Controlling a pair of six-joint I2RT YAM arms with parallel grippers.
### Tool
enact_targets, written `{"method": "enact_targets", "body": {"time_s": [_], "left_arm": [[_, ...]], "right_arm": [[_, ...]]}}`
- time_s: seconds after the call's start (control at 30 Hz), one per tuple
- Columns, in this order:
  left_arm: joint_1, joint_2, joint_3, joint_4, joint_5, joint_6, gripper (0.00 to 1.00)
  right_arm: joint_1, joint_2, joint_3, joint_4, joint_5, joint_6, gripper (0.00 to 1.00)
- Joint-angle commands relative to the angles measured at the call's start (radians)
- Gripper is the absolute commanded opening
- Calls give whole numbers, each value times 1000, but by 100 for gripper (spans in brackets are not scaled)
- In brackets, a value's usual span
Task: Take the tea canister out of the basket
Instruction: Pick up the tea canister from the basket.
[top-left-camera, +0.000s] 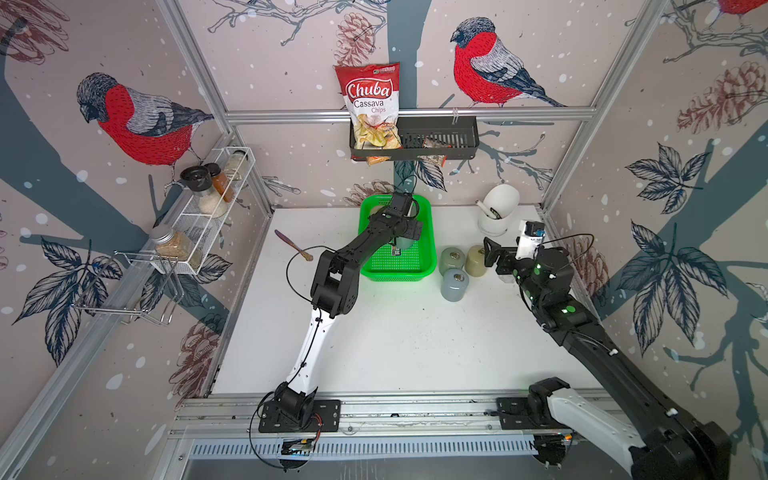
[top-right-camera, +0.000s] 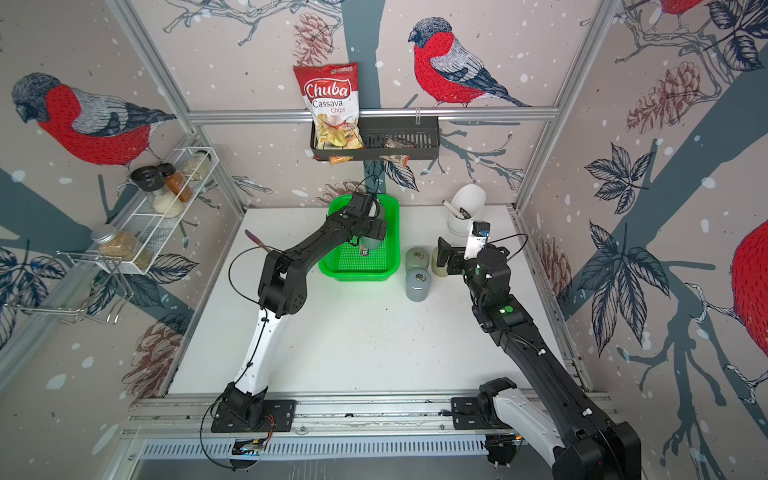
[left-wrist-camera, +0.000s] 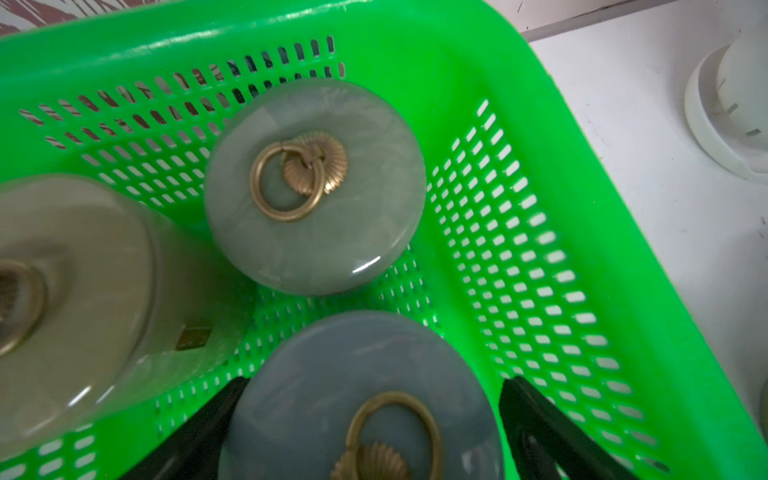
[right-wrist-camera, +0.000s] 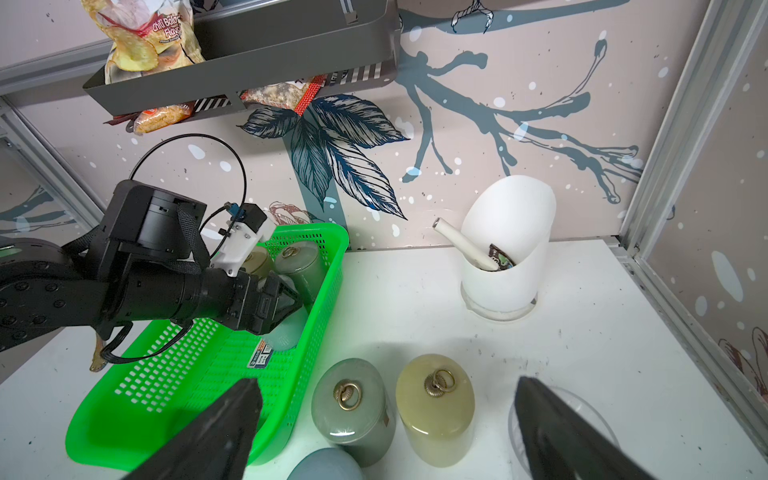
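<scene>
Left gripper (left-wrist-camera: 375, 381) down in the green basket (top-left-camera: 399, 276) — right gripper (right-wrist-camera: 386, 381) wide open over the table (top-left-camera: 415, 340).
Your blue-grey tea canister (left-wrist-camera: 316, 357) is inside the green basket, between the left fingers (left-wrist-camera: 540, 424) — not clamped, the fingers are open.

Glossy green plastic basket (left-wrist-camera: 415, 50), smooth glossy tea canister (left-wrist-camera: 332, 365), brass-coloured metal ring (left-wrist-camera: 390, 397), matt white table (top-left-camera: 395, 332)

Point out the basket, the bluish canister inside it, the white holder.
basket (top-left-camera: 399, 275), in a top view, near rim
bluish canister (left-wrist-camera: 316, 365), left wrist view, lid
white holder (right-wrist-camera: 511, 208), right wrist view, back wall
</scene>
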Motion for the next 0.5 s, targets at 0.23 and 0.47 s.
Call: {"method": "enact_targets", "body": {"time_s": [0.23,0.47], "left_arm": [[1,11,6,-30,28,4,95],[0,19,7,-28,36,13,81]], "right_arm": [[3,2,-6,32,-4,-11,100],[2,2,-10,33,-3,-12,100]]}}
